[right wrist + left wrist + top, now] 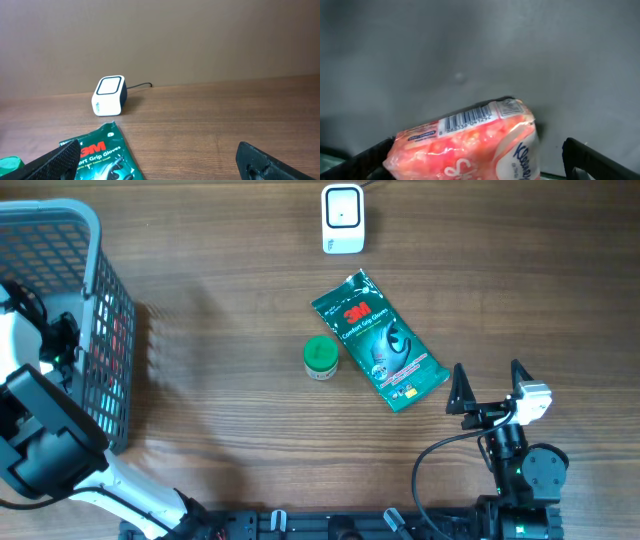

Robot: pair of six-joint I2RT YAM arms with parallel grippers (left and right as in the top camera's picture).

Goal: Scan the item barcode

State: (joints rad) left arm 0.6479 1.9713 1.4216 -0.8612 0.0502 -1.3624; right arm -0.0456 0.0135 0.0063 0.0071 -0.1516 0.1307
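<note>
In the left wrist view a pink Kleenex tissue pack (470,147) lies on the grey basket floor, its barcode (466,120) facing up. My left gripper (475,150) is open around the pack. The left finger (370,155) is at the pack's edge, while the right finger (585,155) stands apart from it. From overhead the left arm (40,340) reaches down into the grey basket (100,300). The white scanner (342,218) stands at the far middle of the table. My right gripper (487,375) hovers open and holds nothing, near the front right.
A green 3M glove packet (379,342) lies mid-table with a small green round lid (320,357) to its left. The right wrist view shows the scanner (108,95) ahead and the glove packet (100,155) by the left finger.
</note>
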